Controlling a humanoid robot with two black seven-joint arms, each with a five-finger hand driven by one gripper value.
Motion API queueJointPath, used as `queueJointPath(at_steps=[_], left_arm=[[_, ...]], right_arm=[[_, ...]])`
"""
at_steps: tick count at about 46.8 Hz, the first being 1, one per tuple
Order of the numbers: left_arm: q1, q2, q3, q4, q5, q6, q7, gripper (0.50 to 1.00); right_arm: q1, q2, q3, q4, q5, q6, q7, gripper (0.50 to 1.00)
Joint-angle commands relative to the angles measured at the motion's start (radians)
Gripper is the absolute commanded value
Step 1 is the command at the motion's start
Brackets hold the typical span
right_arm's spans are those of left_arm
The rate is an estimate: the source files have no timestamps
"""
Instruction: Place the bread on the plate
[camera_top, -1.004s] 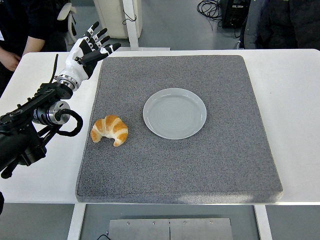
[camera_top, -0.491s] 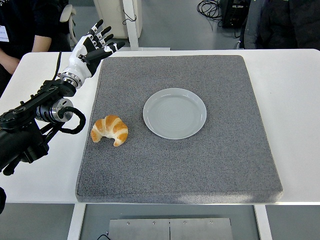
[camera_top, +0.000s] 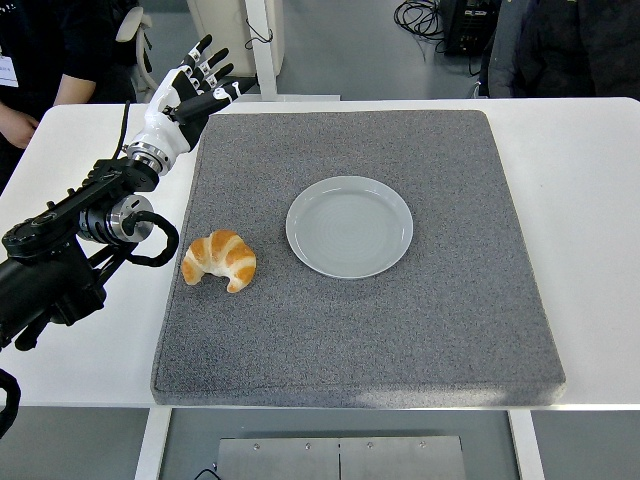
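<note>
your black-and-white left hand (camera_top: 188, 88) drifted further up and away, fingers spread, empty. the golden curved croissant (camera_top: 220, 260) lay on the grey felt mat (camera_top: 400, 330), left of the round pale-grey plate (camera_top: 349, 226). you were not approaching; next you'd need to descend onto it.

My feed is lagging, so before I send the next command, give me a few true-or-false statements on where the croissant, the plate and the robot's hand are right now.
1. The golden-brown crescent croissant lies on the grey felt mat. True.
2. The croissant is already on the round pale grey plate. False: the plate holds nothing, and the croissant lies to its left, apart from it.
3. The robot's left hand grips the croissant. False: its fingers are spread and hold nothing, above the mat's far left corner.
4. The plate sits on the mat. True.
5. The right arm reaches over the plate. False: no right arm shows in the picture.
</note>
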Motion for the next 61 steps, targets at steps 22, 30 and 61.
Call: queueJointPath(at_steps=[22, 30, 61], left_arm=[[-0.012, 0.0, 0.004, 0.0, 0.002, 0.007, 0.005, 0.966], [-0.015, 0.0, 0.013, -0.002, 0.007, 0.011, 0.008, 0.961], [-0.064, 0.133, 0.018, -0.261, 0.001, 0.146, 0.225, 0.899]], right_arm=[[0.001, 0.0, 0.0, 0.002, 0.0, 0.0, 0.0, 1.0], [0.002, 0.0, 0.0, 0.0, 0.0, 0.0, 0.0, 1.0], [0.005, 0.0, 0.001, 0.0, 0.0, 0.0, 0.0, 1.0]])
